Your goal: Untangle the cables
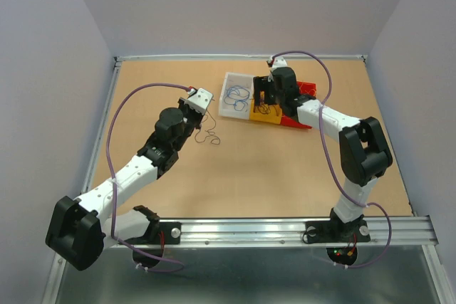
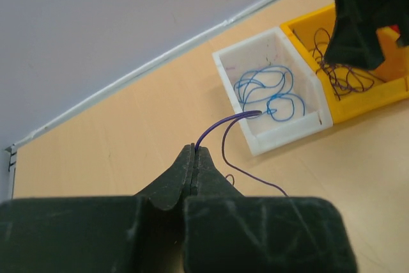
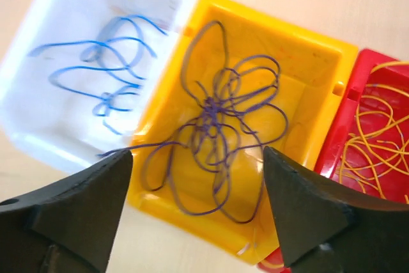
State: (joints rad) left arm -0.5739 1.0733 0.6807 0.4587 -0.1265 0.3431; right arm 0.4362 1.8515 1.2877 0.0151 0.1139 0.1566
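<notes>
Purple cables [image 3: 217, 119] are lying sorted in the yellow bin [image 3: 307, 55] below the right gripper's [image 3: 197, 156] spread fingers [image 3: 77, 209]; the left gripper [image 2: 193, 151] is pinching a leftover purple strand [image 2: 214, 125].

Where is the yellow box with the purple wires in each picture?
Top external: the yellow bin is in the upper middle of the picture, just right of centre.
Left wrist: the yellow bin is at the upper right edge.
Right wrist: the yellow bin fills the middle, seen from above.
Shared landmark: the white bin holding blue wires, right beside it on its left in every view.
</notes>
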